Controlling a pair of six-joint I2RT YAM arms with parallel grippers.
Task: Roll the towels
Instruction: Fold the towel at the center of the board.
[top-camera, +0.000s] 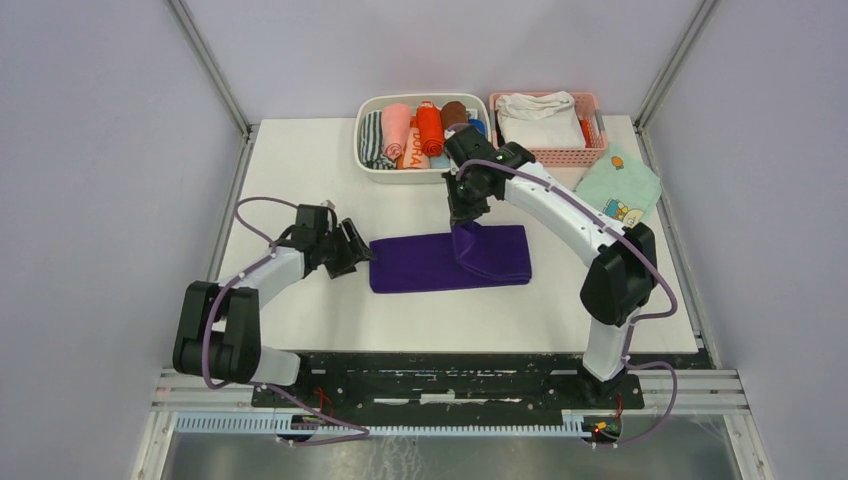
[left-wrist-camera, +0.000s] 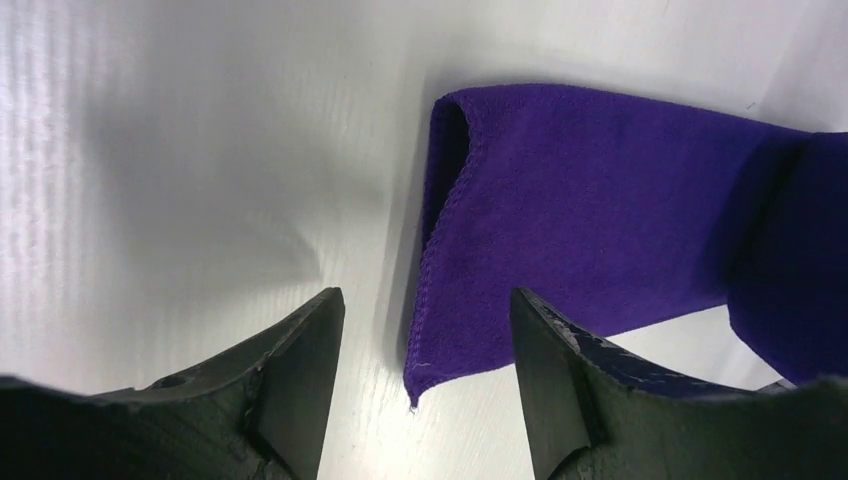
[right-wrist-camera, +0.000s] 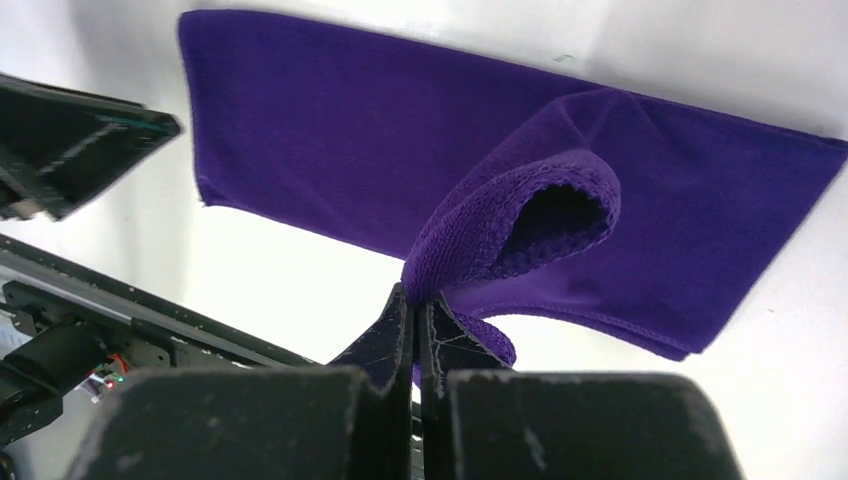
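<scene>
The deep purple towel (top-camera: 440, 262) lies folded as a long strip across the middle of the table. My right gripper (top-camera: 463, 222) is shut on a fold of the towel near its right half and holds that fold raised in a loop (right-wrist-camera: 520, 215); in the right wrist view the right gripper (right-wrist-camera: 417, 292) has its jaws pressed together on the cloth. My left gripper (top-camera: 352, 250) stands open just off the strip's left end. In the left wrist view the towel (left-wrist-camera: 600, 200) has its near corner below the gap of the left gripper (left-wrist-camera: 425, 295). A salmon-pink roll (top-camera: 396, 128) lies in the white basket.
A white basket (top-camera: 362, 150) at the back holds several rolled cloths. Beside it on the right, a pink basket (top-camera: 598, 140) holds a white folded cloth (top-camera: 540, 120). A mint-green printed cloth (top-camera: 620, 185) lies at the back right of the table.
</scene>
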